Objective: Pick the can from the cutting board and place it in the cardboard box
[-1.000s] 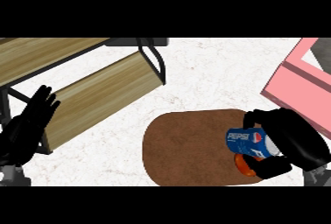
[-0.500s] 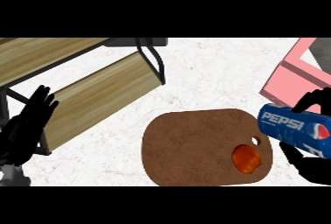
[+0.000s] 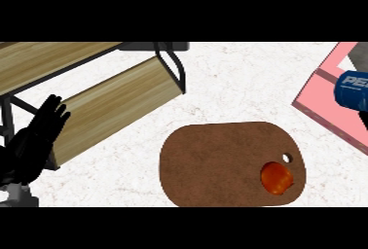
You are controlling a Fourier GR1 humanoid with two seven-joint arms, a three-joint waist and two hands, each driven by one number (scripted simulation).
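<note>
Head view, the only 1 given: take the cutting board (image 3: 215, 165) as the landmark. It is a brown, rounded slab with a matte, faintly grained face and a small hanging hole near its right side, lying flat on the white speckled counter (image 3: 244, 82). An orange-red, glossy, roundish item (image 3: 277, 177), perhaps a fruit or vegetable, sits on it just below that hole.

The can (image 3: 354, 90) is off the board, up and to the right of it at the picture's right edge. It is blue with white lettering, lies roughly on its side as seen, and is cut by the frame. It shows over the pink box (image 3: 320, 104), whose flat wall runs diagonally up and right of the board; whether the can is inside it or only above it I cannot tell. The box looks pink rather than cardboard brown.

The right hand does not show clearly: a dark sliver under the can may be part of it, so how it grips cannot be told.

The left hand (image 3: 36, 141), far left of the board, rests with fingers straight and spread, holding nothing, beside a pale wooden slatted piece with a dark metal frame (image 3: 108, 97).

As a judgement, the can is a light, stiff, smooth cylinder with thin walls, likely slippery; holding round its middle would suit it best.
</note>
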